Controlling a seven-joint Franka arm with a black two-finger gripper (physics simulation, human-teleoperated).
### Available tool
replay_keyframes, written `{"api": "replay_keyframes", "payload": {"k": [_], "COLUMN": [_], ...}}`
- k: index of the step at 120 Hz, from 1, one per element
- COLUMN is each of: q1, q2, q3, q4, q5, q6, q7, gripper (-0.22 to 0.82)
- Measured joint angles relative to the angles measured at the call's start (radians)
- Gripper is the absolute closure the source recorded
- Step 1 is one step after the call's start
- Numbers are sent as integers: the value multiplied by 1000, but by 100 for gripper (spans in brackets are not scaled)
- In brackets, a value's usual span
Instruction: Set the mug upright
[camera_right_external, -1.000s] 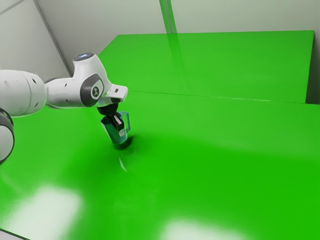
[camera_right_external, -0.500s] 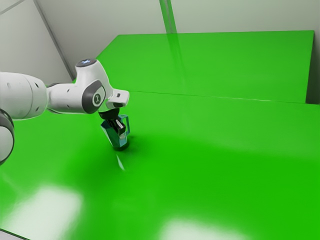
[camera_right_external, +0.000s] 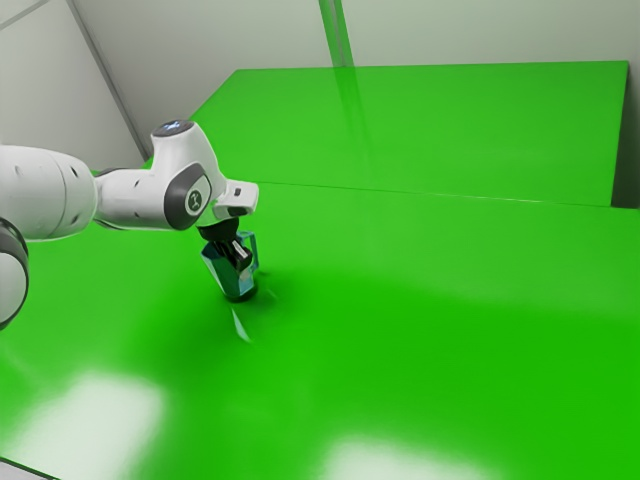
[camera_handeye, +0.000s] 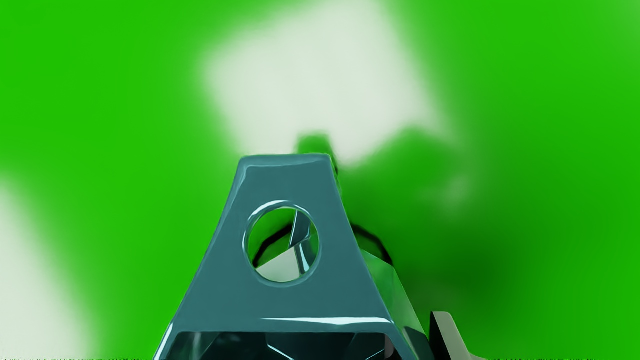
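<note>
In the exterior view the gripper points down at the teal, see-through mug, its fingers at the mug's upper wall. The mug stands mouth up with a slight lean, its dark base low at the table surface; whether the base rests flat I cannot tell. Its handle is on the exterior view's right side. In the wrist view the gripper has one finger outside the mug's wall and the other partly seen through the mouth, shut on the wall of the mug, whose flat piece with a round hole faces the camera.
The glossy green table carries bright reflections and a small pale streak near the mug. A further green surface lies beyond a thin seam, with pale walls behind it.
My hand and the mug have come down toward the table, mostly in the first half second, and the mug leans a little less. Since then they have barely moved.
</note>
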Motion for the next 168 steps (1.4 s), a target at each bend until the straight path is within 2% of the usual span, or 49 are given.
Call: {"api": "replay_keyframes", "payload": {"k": [39,87,131,168], "q1": [-21,-89,-96,-96], "q2": [-4,-65,-79,-80], "q3": [0,-2,-36,-39], "q4": [-14,-97,-131,-132], "q5": [2,73,129,118], "q6": [1,14,33,30], "q7": [-23,-85,-159,-181], "gripper": [78,78,78,54]}}
